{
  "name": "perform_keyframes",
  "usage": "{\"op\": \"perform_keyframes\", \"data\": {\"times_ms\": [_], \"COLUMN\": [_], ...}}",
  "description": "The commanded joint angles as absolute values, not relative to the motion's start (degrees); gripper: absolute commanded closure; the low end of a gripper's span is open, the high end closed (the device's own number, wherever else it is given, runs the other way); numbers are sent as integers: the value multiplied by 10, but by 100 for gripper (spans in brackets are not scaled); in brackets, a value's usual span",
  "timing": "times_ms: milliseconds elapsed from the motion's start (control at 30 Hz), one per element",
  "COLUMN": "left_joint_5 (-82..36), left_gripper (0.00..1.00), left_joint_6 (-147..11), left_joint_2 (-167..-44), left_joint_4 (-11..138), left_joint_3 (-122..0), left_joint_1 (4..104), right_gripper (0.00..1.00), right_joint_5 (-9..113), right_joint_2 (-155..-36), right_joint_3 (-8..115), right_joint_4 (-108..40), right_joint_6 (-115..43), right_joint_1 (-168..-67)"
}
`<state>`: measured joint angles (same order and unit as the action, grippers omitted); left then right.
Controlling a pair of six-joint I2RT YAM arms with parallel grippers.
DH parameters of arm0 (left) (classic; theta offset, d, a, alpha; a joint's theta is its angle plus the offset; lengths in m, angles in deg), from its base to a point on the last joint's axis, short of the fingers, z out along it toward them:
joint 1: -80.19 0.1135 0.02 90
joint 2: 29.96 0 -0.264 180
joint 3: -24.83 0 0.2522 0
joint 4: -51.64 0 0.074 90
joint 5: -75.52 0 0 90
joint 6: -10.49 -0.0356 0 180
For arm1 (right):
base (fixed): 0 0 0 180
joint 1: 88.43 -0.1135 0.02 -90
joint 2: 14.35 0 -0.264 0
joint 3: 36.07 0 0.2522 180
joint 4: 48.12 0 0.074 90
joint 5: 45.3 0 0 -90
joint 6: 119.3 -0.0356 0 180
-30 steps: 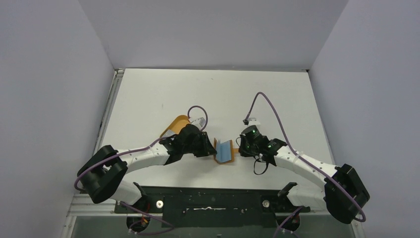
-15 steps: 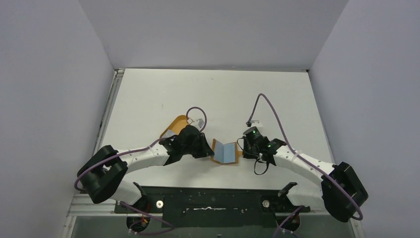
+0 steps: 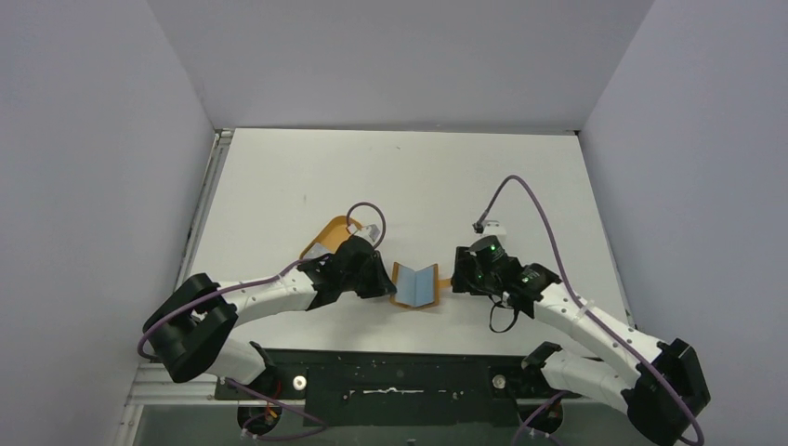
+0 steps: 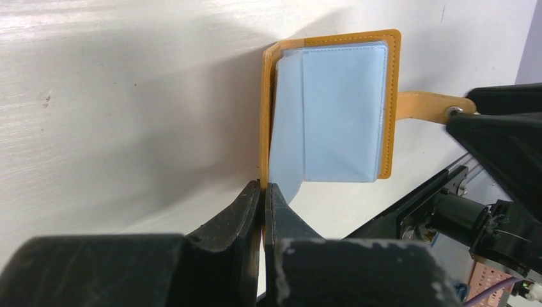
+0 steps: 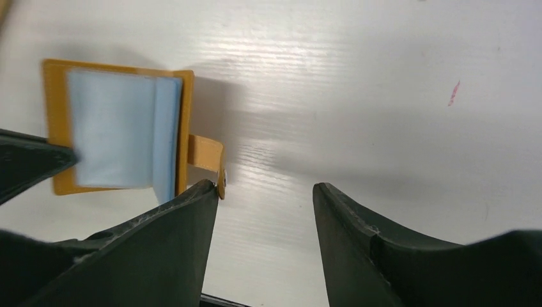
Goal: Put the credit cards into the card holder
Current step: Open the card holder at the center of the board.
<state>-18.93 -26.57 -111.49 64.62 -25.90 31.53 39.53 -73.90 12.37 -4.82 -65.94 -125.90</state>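
The tan-orange card holder lies open on the table between both arms, its pale blue inner pockets facing up. My left gripper is shut on the edge of its raised left cover. The snap strap sticks out from its right side. My right gripper stands open just right of the strap with nothing between its fingers; its left fingertip is next to the stud. A pale credit card shows in the tray behind my left arm, mostly hidden.
An orange oval tray sits behind the left wrist. The black base rail runs along the near table edge, close to the holder. Grey walls close in both sides.
My right gripper has opened, let go of the strap and drawn back to the right. The holder has spread open and flatter, shifting slightly left. My left gripper has closed on the left cover.
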Motion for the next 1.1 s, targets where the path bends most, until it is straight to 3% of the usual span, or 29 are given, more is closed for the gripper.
{"op": "perform_keyframes", "data": {"times_ms": [0,167,467,1067], "left_joint_5": [-175,-171,-162,-164], "left_gripper": [100,100,100,100], "left_joint_6": [-283,-285,-289,-286], "left_joint_2": [-1098,-1100,-1094,-1090], "left_joint_4": [653,675,698,707], "left_joint_3": [-280,-288,-305,-290], "left_joint_1": [312,307,296,292], "right_gripper": [43,44,49,68], "right_joint_5": [395,440,472,480], "right_joint_2": [-685,-691,-811,-1016], "right_joint_3": [184,227,285,223], "right_joint_4": [-36,-40,-113,-215], "right_joint_6": [-644,-639,-651,-687], "right_joint_1": [-1263,-1288,-1387,-1344]}}
